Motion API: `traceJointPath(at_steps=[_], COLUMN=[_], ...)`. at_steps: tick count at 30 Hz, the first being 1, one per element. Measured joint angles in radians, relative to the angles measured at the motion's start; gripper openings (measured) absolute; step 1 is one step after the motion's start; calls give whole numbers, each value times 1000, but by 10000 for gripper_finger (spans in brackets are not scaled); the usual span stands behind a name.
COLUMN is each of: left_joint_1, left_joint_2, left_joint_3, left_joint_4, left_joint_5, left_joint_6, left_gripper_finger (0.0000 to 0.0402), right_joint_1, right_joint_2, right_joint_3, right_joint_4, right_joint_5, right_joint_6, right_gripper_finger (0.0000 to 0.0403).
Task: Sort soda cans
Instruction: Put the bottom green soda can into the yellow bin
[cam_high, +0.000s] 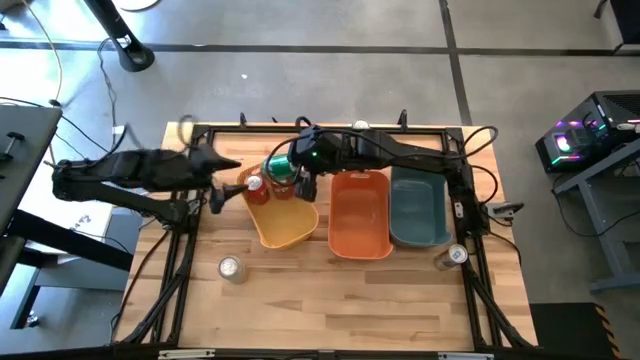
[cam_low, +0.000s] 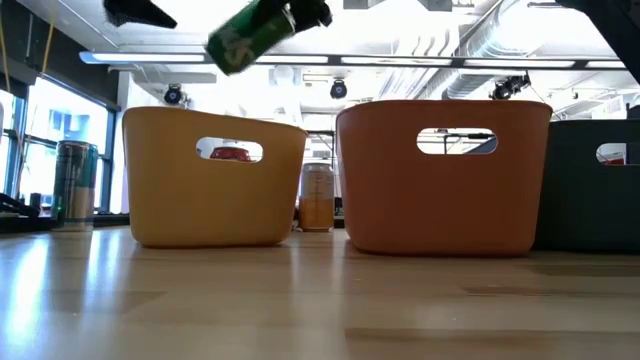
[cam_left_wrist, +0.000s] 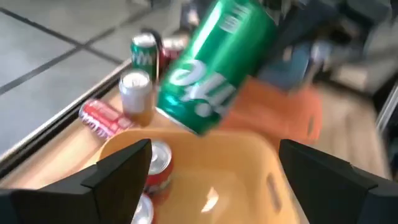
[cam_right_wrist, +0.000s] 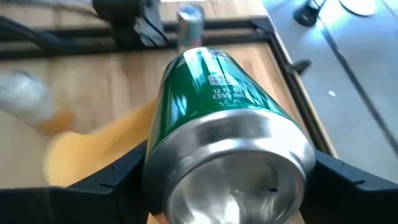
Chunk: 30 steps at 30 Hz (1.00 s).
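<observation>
**Sorting under way, several cans left**

Can in hand first: I have a green can (cam_right_wrist: 227, 146) pinched between the right gripper's (cam_high: 293, 172) fingers, tilted in the air above the yellow bin (cam_high: 283, 222), not yet let go. Inside that bin I see at least two red cans (cam_left_wrist: 157, 171) already dropped. The left gripper (cam_high: 226, 180) hangs just beside the bin's far end, its fingers (cam_left_wrist: 118, 168) spread and empty. The orange bin (cam_high: 360, 215) and the teal bin (cam_high: 418, 208) look empty from above. Still loose on the table: one can (cam_high: 232, 268) near the front left, another (cam_high: 452, 256) by the right rail, and a few behind the yellow bin. I judge the job well short of half done.
</observation>
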<state>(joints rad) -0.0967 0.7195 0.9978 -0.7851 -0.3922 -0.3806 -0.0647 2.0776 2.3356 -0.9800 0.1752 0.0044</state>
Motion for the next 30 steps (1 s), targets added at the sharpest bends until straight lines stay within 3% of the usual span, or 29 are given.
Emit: traceJointPath(at_steps=[5,10,16,21,27,30], left_joint_1=[-31,-44,-43,-40,-41,-41], left_joint_2=[-204,-297,-265,-203,-169,-169], left_joint_3=[-232,-382,-394,-393,-395,-395], left_joint_4=[289,588,739,905,985,979], left_joint_5=[-63,-52,-49,36,102,103], left_joint_6=[-142,-185,-110,-119,-106,-105], left_gripper_finger=[344,344,345,345,341,317], right_joint_1=[5,28,37,42,53,51], right_joint_2=[-3,-3,-2,-2,-1,-1], right_joint_3=[-1,-6,-9,-9,-9,-9], right_joint_4=[129,266,362,462,498,482], right_joint_5=[-87,-116,-153,-173,-211,-215], right_joint_6=[51,75,109,124,130,130], right_gripper_finger=[289,289,289,289,289,289])
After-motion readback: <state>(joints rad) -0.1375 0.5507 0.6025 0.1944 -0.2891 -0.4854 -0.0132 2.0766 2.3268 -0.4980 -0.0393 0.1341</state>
